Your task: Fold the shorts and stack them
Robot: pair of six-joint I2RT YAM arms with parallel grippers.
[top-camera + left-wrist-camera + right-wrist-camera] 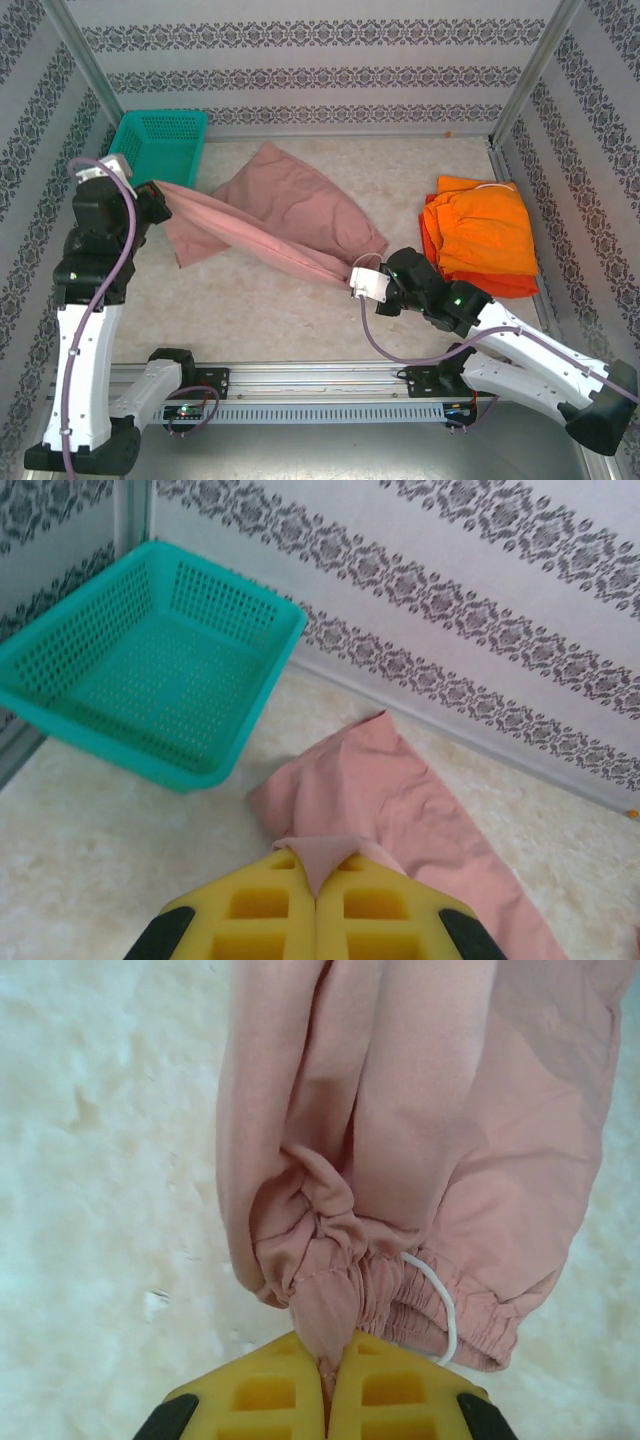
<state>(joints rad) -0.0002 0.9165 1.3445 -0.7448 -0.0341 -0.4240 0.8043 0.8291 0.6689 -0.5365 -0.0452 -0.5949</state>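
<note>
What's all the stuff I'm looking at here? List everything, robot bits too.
pink shorts: one, dusty pink, stretched over the table between both claws
drawstring: one, white, at the pink shorts' waistband
bright orange shorts: one, right side, on top of the red-orange pair
red-orange shorts: one, beneath the bright orange pair
basket: one, teal mesh, far left corner
table: one, cream marbled
left claw: one, yellow, shut on pink cloth
right claw: one, yellow, shut on the waistband
</note>
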